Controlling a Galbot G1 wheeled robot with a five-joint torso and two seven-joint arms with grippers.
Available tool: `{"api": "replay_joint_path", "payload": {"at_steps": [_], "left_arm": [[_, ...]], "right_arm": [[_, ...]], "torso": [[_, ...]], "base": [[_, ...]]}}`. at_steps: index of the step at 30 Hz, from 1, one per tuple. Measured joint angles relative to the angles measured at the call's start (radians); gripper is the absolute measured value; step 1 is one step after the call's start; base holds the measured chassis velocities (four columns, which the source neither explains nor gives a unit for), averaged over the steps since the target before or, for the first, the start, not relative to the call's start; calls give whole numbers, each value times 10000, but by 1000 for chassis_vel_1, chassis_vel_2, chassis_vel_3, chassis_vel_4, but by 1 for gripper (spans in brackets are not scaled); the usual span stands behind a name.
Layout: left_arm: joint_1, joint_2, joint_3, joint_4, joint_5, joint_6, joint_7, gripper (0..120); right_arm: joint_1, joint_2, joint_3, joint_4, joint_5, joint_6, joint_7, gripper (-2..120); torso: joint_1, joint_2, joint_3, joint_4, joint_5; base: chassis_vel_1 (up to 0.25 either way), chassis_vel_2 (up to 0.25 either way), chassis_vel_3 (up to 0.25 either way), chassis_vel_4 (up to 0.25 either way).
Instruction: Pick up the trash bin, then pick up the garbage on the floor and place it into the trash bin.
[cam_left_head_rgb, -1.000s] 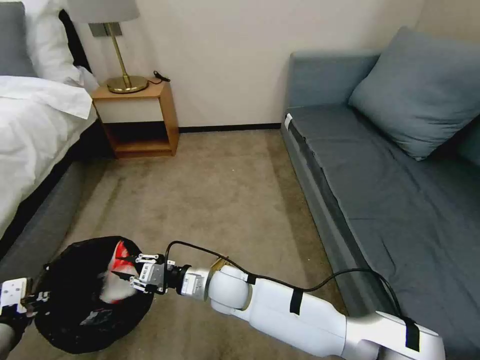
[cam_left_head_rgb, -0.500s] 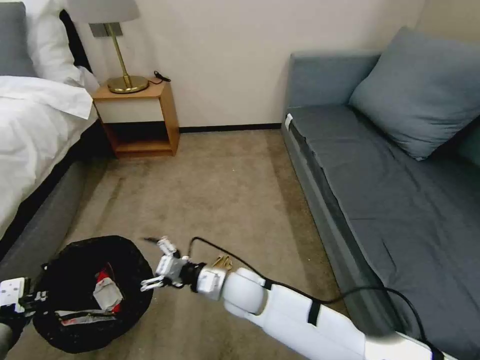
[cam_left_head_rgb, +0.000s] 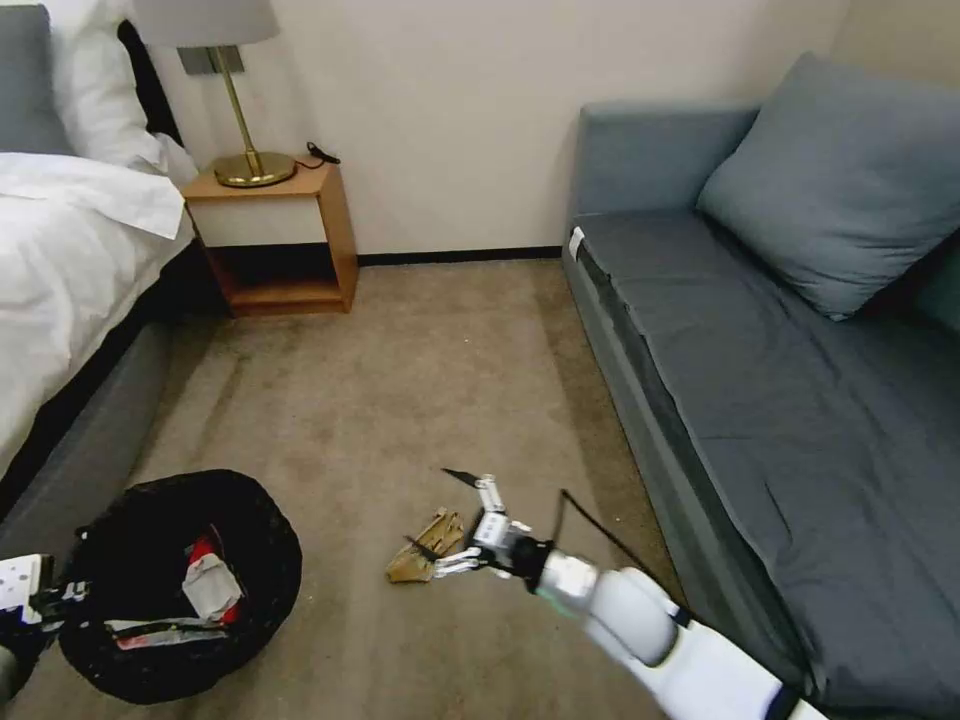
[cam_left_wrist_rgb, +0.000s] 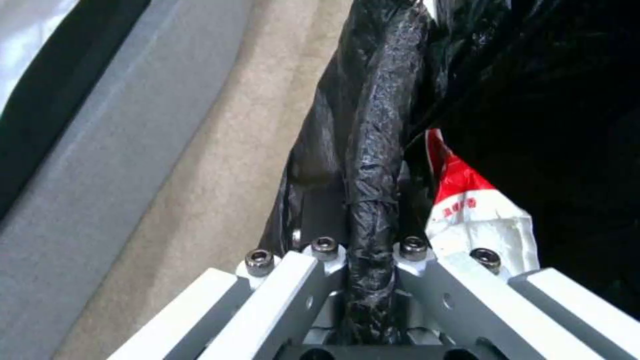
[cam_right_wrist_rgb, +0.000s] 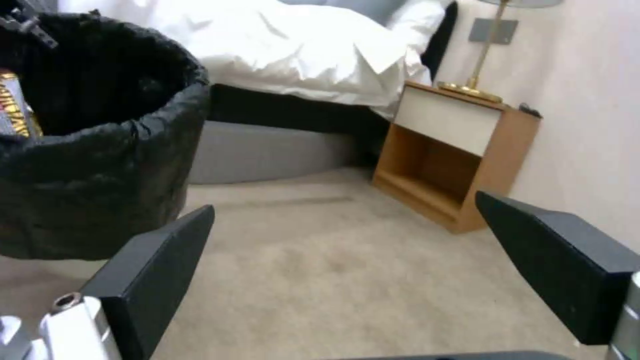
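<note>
The trash bin (cam_left_head_rgb: 262, 540), lined with a crinkly black bag, sits at the lower left of the head view. My left gripper (cam_left_head_rgb: 40, 598) is shut on its left rim; the left wrist view shows the fingers (cam_left_wrist_rgb: 413, 248) clamped on the rolled bag edge (cam_left_wrist_rgb: 373, 165). A red-and-white wrapper (cam_left_head_rgb: 208, 580) and a long wrapper (cam_left_head_rgb: 150, 632) lie inside the bin. My right gripper (cam_left_head_rgb: 430, 508) is open with nothing held, right above a crumpled tan paper (cam_left_head_rgb: 425, 545) on the carpet. The right wrist view has the bin (cam_right_wrist_rgb: 93, 190) beyond the spread black pads (cam_right_wrist_rgb: 157, 270).
A bed (cam_left_head_rgb: 70, 260) runs along the left, with a wooden nightstand (cam_left_head_rgb: 280, 235) and a brass lamp (cam_left_head_rgb: 245, 165) at the back. A grey sofa (cam_left_head_rgb: 800, 400) with a cushion lines the right. Bare carpet (cam_left_head_rgb: 420, 380) lies between them.
My right gripper let the red-and-white wrapper go into the bin, opened, and swung right and away to above the tan paper. The left gripper stayed on the rim.
</note>
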Motion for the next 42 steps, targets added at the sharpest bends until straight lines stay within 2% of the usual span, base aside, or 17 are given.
{"api": "replay_joint_path", "payload": {"at_steps": [4, 13, 23, 38, 42], "left_arm": [[-4, 4, 28, 17, 0, 0, 1, 2], [6, 28, 2, -32, -26, 0, 6, 2], [-24, 68, -123, -74, -85, 0, 13, 2], [53, 22, -296, -266, -150, 0, 14, 2], [119, -25, -346, -336, -152, 0, 14, 2]], "right_arm": [[-459, 16, 482, -20, 90, 261, -213, 100], [-637, 165, 444, -192, 53, 518, -623, 100], [-310, 91, -128, -679, -180, 175, -655, 100], [304, 24, -1139, -1662, -1013, -1032, -253, 100], [442, 35, -1314, -1965, -1262, -1092, -268, 100]], "torso": [[0, 0, 0, 3, 0], [0, 0, -1, 3, -1], [0, 0, 1, 3, -3], [0, 0, 0, 4, -3], [0, 0, 0, 4, -2]], "base": [[0, 0, 0, 0], [0, 0, 0, 0], [-111, 123, 107, -119], [-83, 77, 91, -86], [-111, 109, 102, -109]]}}
